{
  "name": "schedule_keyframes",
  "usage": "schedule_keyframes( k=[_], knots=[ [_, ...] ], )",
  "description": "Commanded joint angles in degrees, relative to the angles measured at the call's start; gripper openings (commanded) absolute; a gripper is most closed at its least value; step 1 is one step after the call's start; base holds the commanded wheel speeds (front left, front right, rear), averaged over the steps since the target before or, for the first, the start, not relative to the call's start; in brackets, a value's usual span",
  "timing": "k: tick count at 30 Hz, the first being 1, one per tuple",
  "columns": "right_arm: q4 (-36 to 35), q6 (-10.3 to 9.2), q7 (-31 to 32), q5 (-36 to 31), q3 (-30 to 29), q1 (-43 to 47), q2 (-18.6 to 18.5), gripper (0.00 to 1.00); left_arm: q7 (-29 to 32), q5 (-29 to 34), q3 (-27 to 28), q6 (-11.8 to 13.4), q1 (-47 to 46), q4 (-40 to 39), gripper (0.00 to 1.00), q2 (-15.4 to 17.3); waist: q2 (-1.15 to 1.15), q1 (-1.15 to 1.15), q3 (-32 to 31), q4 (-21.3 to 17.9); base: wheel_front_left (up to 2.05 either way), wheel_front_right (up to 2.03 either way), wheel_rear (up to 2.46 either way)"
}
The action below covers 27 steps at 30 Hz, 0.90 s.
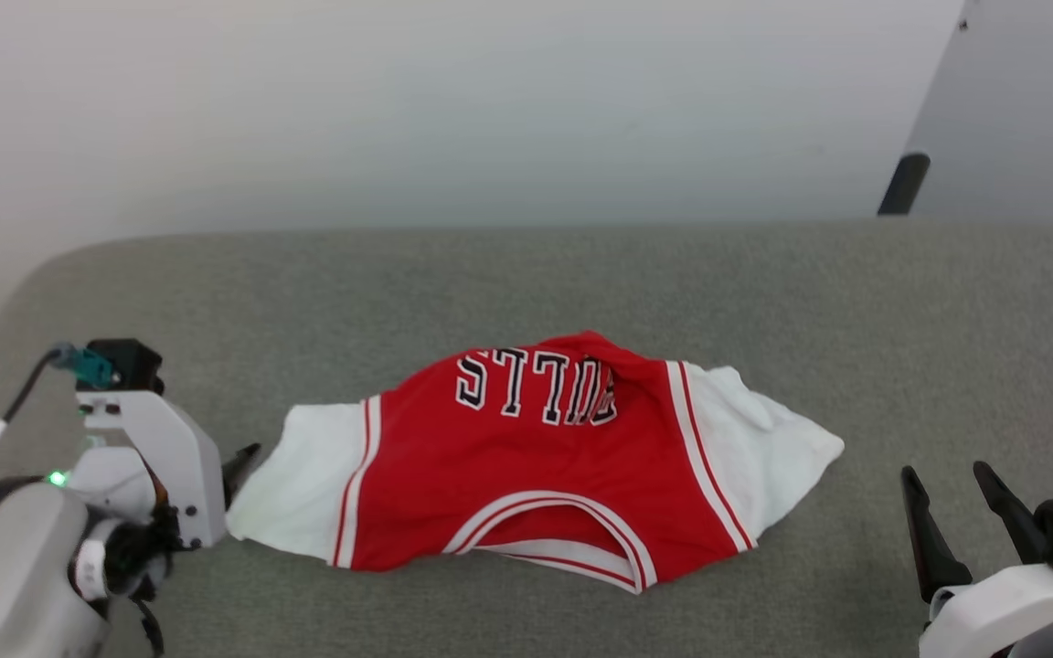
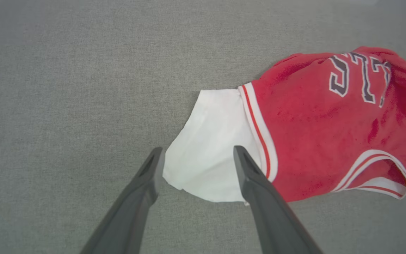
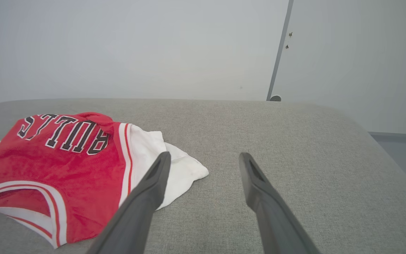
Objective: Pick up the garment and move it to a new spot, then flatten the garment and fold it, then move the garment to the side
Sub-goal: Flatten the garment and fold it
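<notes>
While hovering released (both spread, holding nothing), pinch each white sleeve of the garment with left tool and right tool, pulling outward evenly.

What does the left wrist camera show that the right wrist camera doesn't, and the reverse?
Left wrist view: the left jaws, open, framing one white sleeve of the red Bulls jersey. Right wrist view: the right jaws, open, clear of the other white sleeve, plus a pale wall. Both: the jersey's red body and lettering, lying on grey fabric.
</notes>
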Motion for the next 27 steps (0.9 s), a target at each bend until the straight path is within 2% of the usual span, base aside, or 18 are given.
schedule_keyframes(
  k=[1, 10, 24, 25, 26, 27],
  knots=[
    [-0.37, -0.06, 0.26, -0.3, 0.23, -1.04, 0.05, 1.0, 1.34, 0.07, -0.29, -0.17, -1.66, 1.96, 1.0, 0.13, 0.0, 0.0, 2.86, -1.88, 0.0, 0.0, 0.0],
    [0.05, -0.06, 0.0, 0.31, 0.61, -3.45, -0.31, 1.0, 6.32, 0.43, -1.79, 0.27, -6.46, 11.41, 1.0, -0.31, 0.0, 0.0, 8.17, -4.59, 0.0, 0.0, 0.0],
    [0.77, -0.06, 0.87, 0.52, 0.84, -5.45, -0.8, 1.0, 12.6, 0.23, -4.0, 2.36, -9.74, 22.77, 1.0, -2.78, 0.0, 0.0, 10.06, -4.43, 0.0, 0.0, 0.0],
    [0.82, -0.06, 1.02, 0.71, 0.92, -5.62, -0.81, 1.0, 13.07, -0.21, -3.88, 2.33, -9.77, 23.52, 0.65, -3.09, 0.0, 0.0, 10.1, -4.37, 0.0, 0.0, 0.0],
    [0.85, -0.06, 1.4, 0.95, 0.96, -5.76, -0.85, 1.0, 13.49, -0.36, -4.04, 2.1, -9.81, 24.09, 0.14, -3.39, 0.0, 0.0, 10.12, -4.28, 0.0, 0.0, 0.0],
    [0.93, -0.06, 1.64, 1.23, 1.08, -5.85, -0.95, 1.0, 13.98, -0.53, -4.14, 2.04, -9.88, 24.63, 0.0, -3.69, 0.0, 0.0, 10.1, -4.19, 0.0, 0.0, 0.0]
  ],
)
